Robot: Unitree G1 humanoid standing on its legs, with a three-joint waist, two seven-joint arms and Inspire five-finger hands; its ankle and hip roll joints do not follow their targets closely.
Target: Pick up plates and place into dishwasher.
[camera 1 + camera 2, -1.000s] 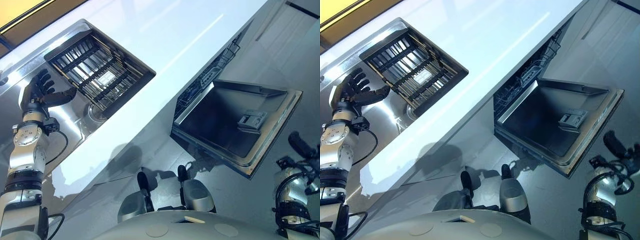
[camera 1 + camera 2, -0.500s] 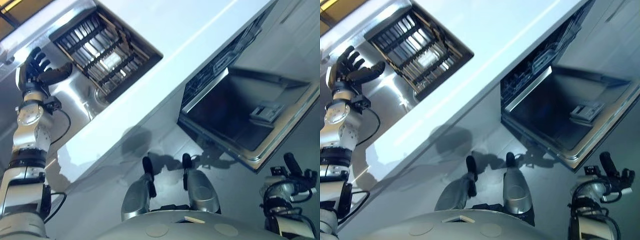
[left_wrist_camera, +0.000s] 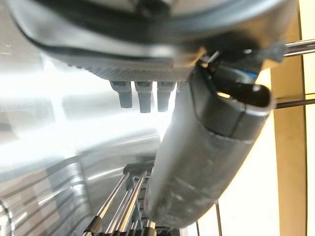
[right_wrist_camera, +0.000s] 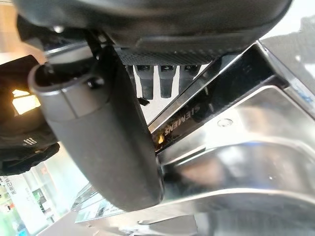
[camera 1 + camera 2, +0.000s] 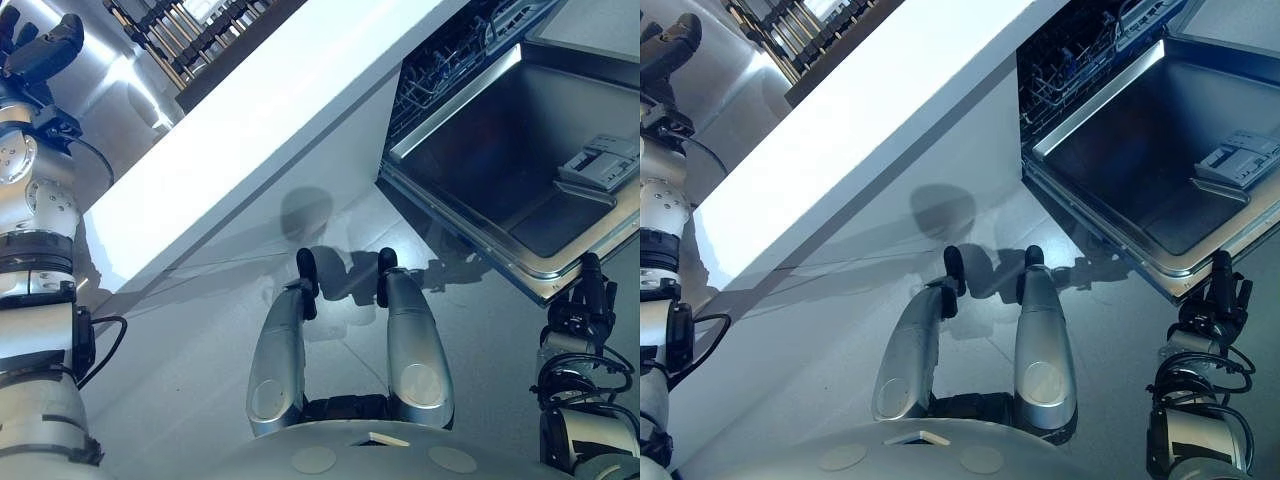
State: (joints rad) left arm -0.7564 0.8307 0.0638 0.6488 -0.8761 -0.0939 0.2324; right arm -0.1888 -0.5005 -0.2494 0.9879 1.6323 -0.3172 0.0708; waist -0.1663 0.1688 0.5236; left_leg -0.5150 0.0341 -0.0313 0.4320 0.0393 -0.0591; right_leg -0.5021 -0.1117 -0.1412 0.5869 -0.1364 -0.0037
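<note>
White counter (image 5: pixel 270 90) is running slantwise across the left eye view as I am watching from the remote station. Beyond it, a steel sink (image 5: pixel 115 75) is gleaming, with a dark dish rack (image 5: pixel 185 25) sitting in it. The left hand (image 5: pixel 38 52) is hovering over the sink, just beside the rack, its fingers apart and holding nothing. To the right, the dishwasher (image 5: pixel 470 160) is standing with its door (image 5: pixel 530 215) dropped open, a wire basket (image 5: pixel 445 50) showing inside and a grey dispenser (image 5: pixel 600 165) sitting on the door's inner face. The right hand (image 5: pixel 588 300) is hanging low over the grey floor (image 5: pixel 180 380), just below the door's edge, fingers straight and empty.

Through the left wrist view, I am seeing the thumb (image 3: pixel 206 162) and fingers (image 3: pixel 145 98) spread clear of each other above the shining basin, with rack wires (image 3: pixel 123 201) lying past them.

Through the right wrist view, the thumb (image 4: pixel 98 137) and straight fingers (image 4: pixel 165 81) are pointing toward the door's steel lining. Where the plates are lying, I cannot tell.
</note>
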